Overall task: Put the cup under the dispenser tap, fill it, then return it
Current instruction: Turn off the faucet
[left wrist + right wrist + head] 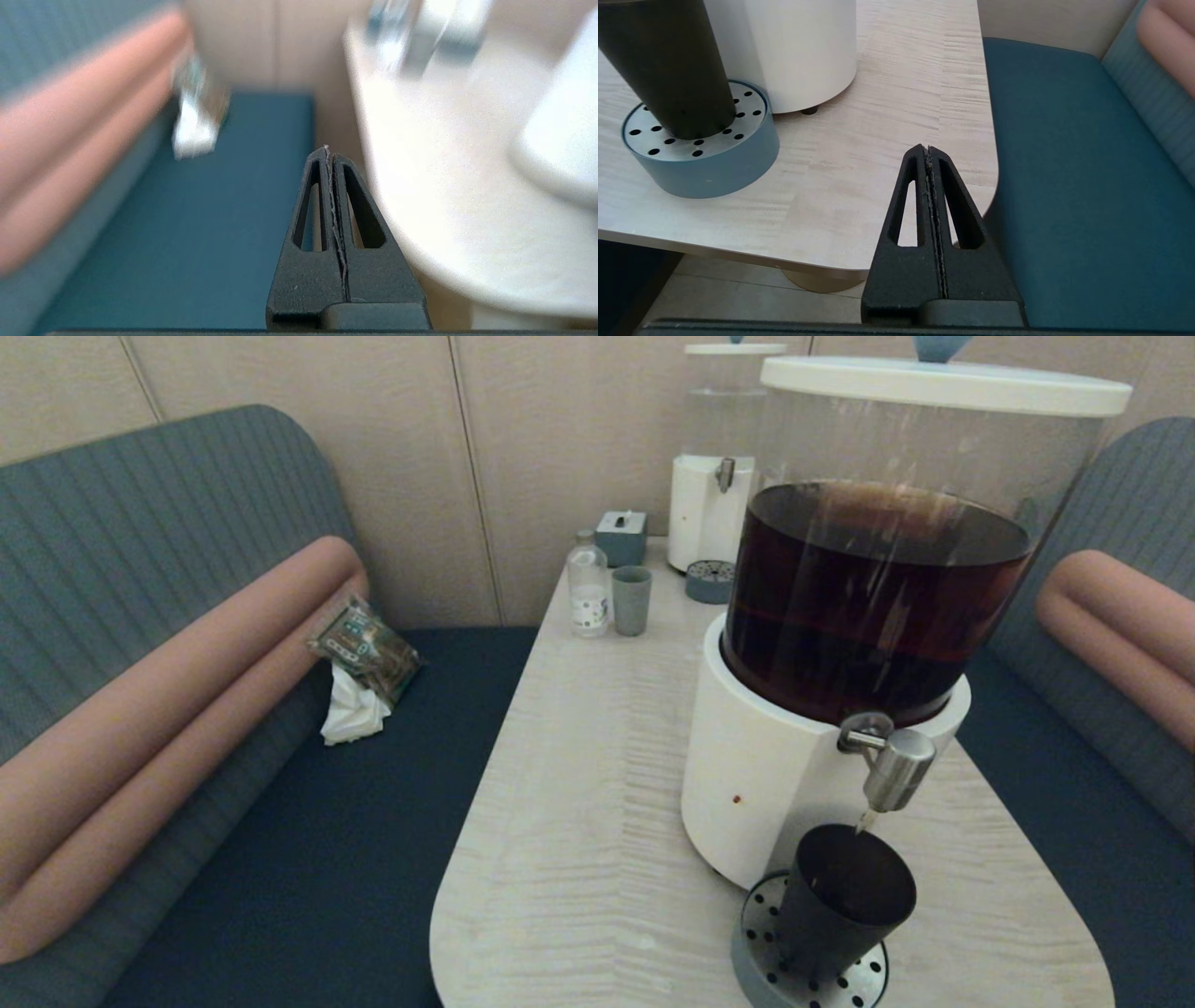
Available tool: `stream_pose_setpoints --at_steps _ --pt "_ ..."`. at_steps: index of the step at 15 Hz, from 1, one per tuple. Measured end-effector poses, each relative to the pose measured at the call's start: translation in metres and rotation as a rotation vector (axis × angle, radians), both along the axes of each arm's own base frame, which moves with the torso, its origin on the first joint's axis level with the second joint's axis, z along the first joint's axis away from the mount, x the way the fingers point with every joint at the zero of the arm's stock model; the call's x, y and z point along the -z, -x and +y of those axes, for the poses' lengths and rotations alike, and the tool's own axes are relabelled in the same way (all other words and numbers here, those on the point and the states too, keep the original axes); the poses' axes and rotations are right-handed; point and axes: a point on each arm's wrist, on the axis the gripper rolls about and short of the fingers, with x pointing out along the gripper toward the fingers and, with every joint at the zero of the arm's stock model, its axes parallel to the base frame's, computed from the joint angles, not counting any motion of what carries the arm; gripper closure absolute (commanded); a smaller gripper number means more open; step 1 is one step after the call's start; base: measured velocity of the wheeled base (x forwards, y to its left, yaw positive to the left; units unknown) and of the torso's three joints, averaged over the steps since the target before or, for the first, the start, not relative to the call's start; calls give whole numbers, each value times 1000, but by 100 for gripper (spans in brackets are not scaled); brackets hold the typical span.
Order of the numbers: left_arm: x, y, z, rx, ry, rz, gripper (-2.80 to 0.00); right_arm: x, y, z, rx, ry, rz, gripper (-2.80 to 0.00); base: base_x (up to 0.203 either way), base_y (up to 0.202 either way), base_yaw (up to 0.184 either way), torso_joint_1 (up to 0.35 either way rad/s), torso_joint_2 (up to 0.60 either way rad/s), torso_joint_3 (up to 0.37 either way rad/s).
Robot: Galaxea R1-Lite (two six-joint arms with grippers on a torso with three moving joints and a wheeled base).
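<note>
Black cup (845,901) stands upright on the round perforated drip tray (761,961) at the near end of the pale wood table (579,821), directly beneath the dispenser tap (894,763); a thin drop or stream hangs from the nozzle over the cup's rim. The big dispenser (840,644) above holds dark brown liquid. Neither arm shows from the head. Right gripper (928,150) hovers off the table's near corner, apart from the cup (668,70), fingers pressed together, holding nothing. Left gripper (327,150) sits beside the table edge above the blue bench seat, likewise closed and empty. Far end: grey-green cup (631,600), small bottle (588,583), second smaller dispenser (714,476).
</note>
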Motion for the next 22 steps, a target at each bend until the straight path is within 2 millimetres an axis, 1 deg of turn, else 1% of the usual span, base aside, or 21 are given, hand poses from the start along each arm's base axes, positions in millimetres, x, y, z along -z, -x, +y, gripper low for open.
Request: stream_pose_setpoints --at_steps 2,4,5,7,8,9,11,13,15,16,18,19,21,22 --pt "-36 7 -1 30 9 -48 0 0 0 0 0 0 0 0 0 0 0 0 0 0" --pt "-75 3 -1 66 15 -61 0 0 0 0 0 0 0 0 0 0 0 0 0 0" --pt "-95 -2 -2 90 16 -58 0 0 0 0 0 0 0 0 0 0 0 0 0 0" --pt "-135 -23 -3 152 35 -29 0 0 0 0 0 0 0 0 0 0 0 0 0 0" --pt "-153 -39 -4 200 55 -4 0 0 0 0 0 0 0 0 0 0 0 0 0 0" --pt "-169 -56 -5 257 80 24 0 0 0 0 0 0 0 0 0 0 0 0 0 0" --pt "-189 -95 -9 398 108 98 0 0 0 0 0 0 0 0 0 0 0 0 0 0" --pt "-204 -133 -15 576 74 154 0 0 0 0 0 0 0 0 0 0 0 0 0 0" --pt "-217 -162 -26 748 -5 163 0 0 0 0 0 0 0 0 0 0 0 0 0 0" --pt "-220 -175 -35 846 -39 171 0 0 0 0 0 0 0 0 0 0 0 0 0 0" --pt "-219 -200 -55 1007 -82 195 0 0 0 0 0 0 0 0 0 0 0 0 0 0" --pt "-216 -212 -66 1054 -115 205 0 0 0 0 0 0 0 0 0 0 0 0 0 0" --pt "-204 -236 -86 1099 -217 226 0 0 0 0 0 0 0 0 0 0 0 0 0 0" --pt "-195 -247 -94 1096 -281 249 0 0 0 0 0 0 0 0 0 0 0 0 0 0"
